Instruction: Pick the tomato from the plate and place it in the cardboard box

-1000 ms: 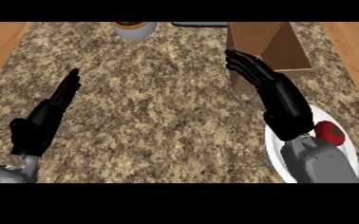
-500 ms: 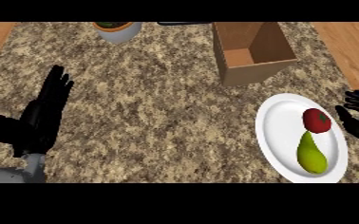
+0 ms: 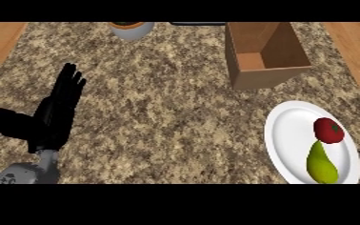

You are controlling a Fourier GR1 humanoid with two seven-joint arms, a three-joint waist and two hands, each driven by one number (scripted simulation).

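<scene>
1. Counter (image 3: 175, 105): speckled stone top. You have a wide bare stretch running from your left hand across to the box and the plate. Wooden strips (image 3: 10, 38) border it at the far left and far right.

2. Cardboard box (image 3: 271, 78): open-topped, nothing showing inside. It stands far across the counter from your left hand, to its right and further from you. Its near wall faces the plate, with a strip of bare counter between the two.

3. Plate (image 3: 288, 133): white and round, well to the right of your left hand at about the same depth. The view's right edge cuts off its right side.

4. Left hand (image 3: 56, 117): black, at the view's left, fingers straight and held together pointing away from you. It holds nothing and touches none of the listed items.

5. Pear (image 3: 321, 164): yellow-green, on the plate's near part, its narrow end just beside the tomato.

6. Tomato (image 3: 328, 130): red, lying on the plate at its right side, well apart from your left hand.

7. Grey pot (image 3: 131, 30): at the counter's far edge, ahead of your left hand and slightly right.
</scene>
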